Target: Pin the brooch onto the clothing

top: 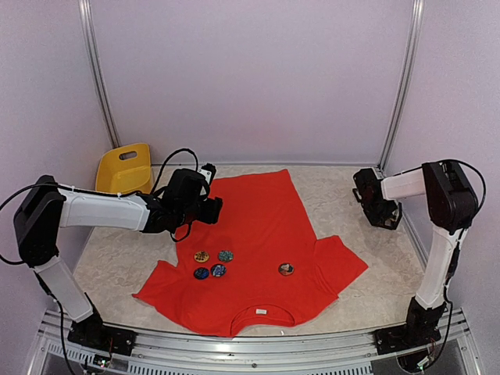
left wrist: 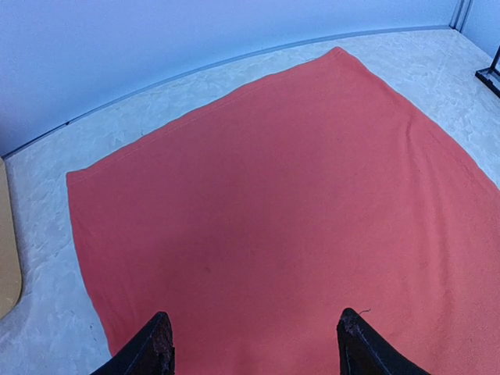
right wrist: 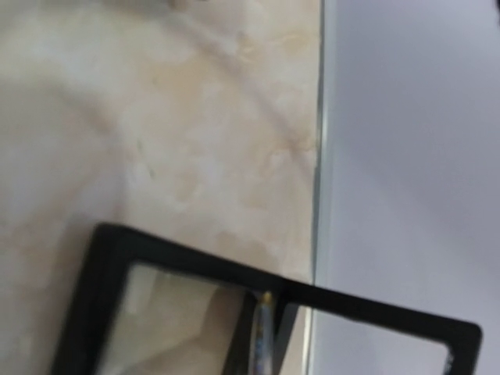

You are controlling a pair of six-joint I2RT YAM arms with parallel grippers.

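Left end effector [left wrist: 254,315], jaws apart, above T-shirt [left wrist: 273,195] | brooches [top: 225,255] visible overhead only

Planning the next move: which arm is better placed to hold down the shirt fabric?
Probably left. The left claw hangs open right over the T-shirt, near its far left corner. The right claw is shut, off the cloth, at the right edge of the table.

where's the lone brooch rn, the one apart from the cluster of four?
Top view: the lone brooch lies on the red T-shirt, toward the robot's right, right of the four-brooch cluster and near that side's sleeve.
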